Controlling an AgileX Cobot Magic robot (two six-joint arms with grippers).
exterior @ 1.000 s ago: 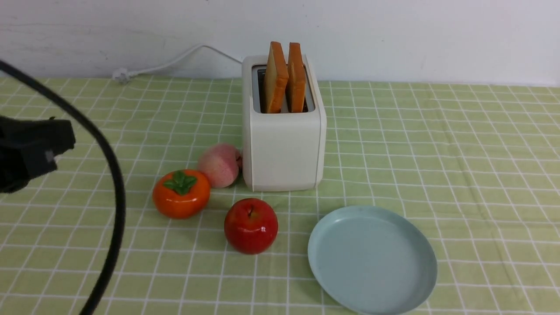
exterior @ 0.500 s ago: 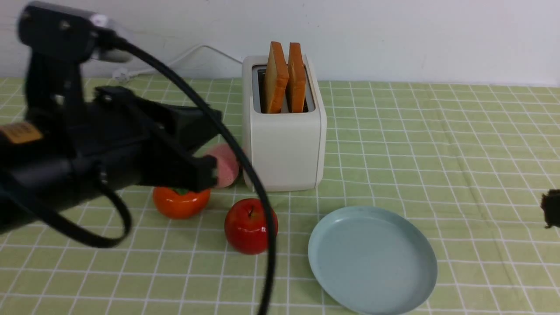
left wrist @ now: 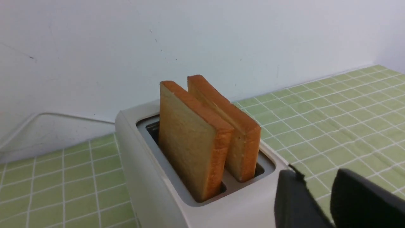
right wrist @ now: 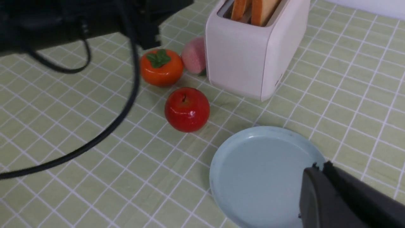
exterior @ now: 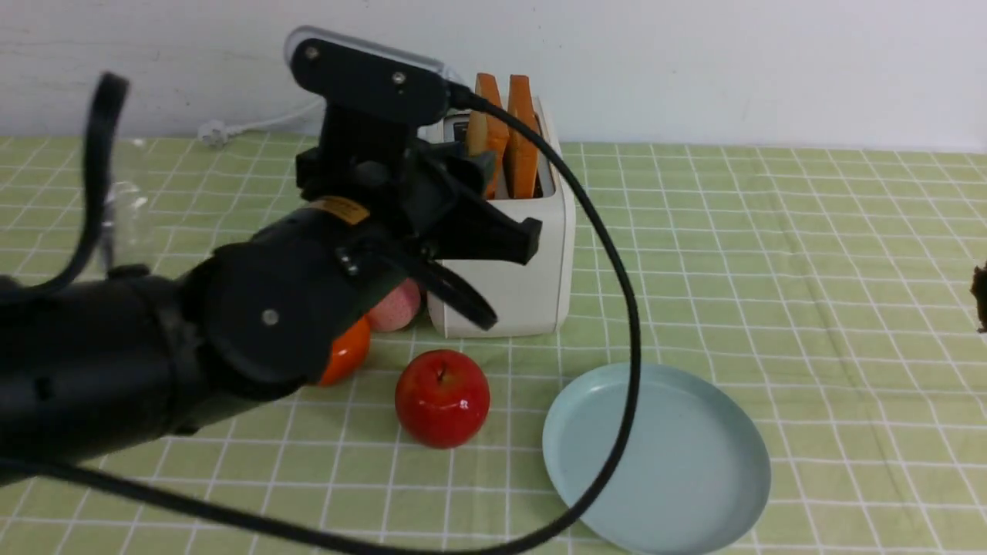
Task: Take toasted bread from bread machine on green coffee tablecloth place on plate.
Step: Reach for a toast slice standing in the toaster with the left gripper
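Bright, even, diffuse light, apparently from overhead. The apple carries small white glints. The toaster throws only a faint, soft shadow on the cloth. The left arm, close to the front camera, looks soft, and its cable smears.

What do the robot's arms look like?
The left arm is thick, round and black, with a small yellow label, a bendy black cable and a boxy camera mount on top. The left pincer and the right pincer are black too.
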